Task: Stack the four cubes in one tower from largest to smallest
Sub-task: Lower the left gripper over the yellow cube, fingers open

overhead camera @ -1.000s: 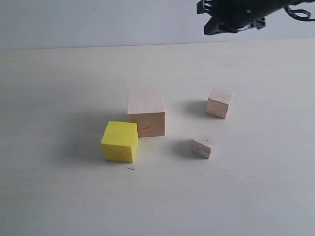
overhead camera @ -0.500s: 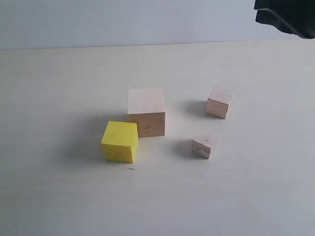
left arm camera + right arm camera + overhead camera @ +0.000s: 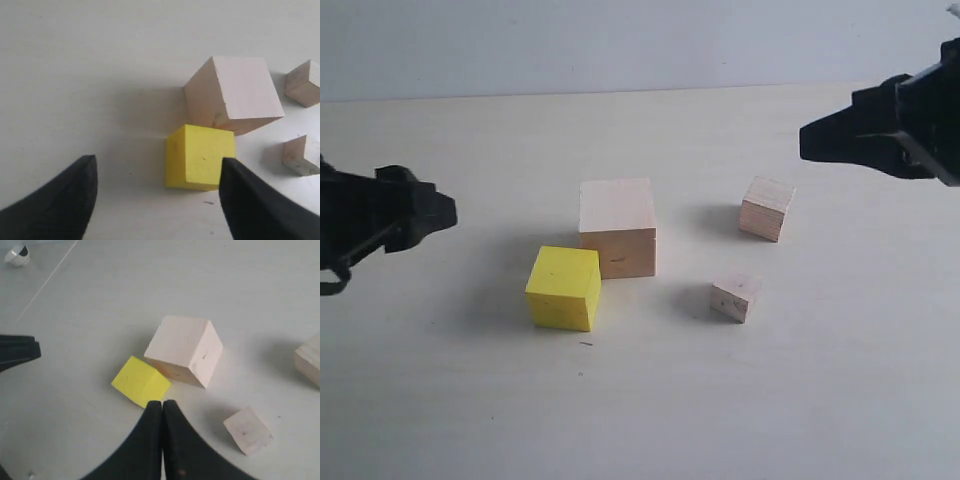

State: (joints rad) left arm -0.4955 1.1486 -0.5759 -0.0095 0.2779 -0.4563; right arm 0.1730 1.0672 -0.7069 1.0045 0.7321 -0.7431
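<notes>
— Left gripper (image 3: 438,210)?
— Jaws wide apart, empty, left of the yellow cube (image 3: 563,288), which sits just beside the large pale wood cube (image 3: 617,226).
— And rightward?
— Smallest wood cube (image 3: 735,297), small wood cube (image 3: 766,208) behind it, unstacked; right gripper (image 3: 807,141) pinched closed, empty.

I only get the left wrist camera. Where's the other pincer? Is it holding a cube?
Observer: The right pincer hovers over the right side of the table, and it holds nothing.
Child: Is it open wide?
Observer: No. Its own wrist view shows the jaws shut tight together.
Child: My picture cuts off the two little cubes. Are they the same size?
Observer: No. The small cube farther back is bigger than the smallest cube in front, and they stand apart.
</notes>
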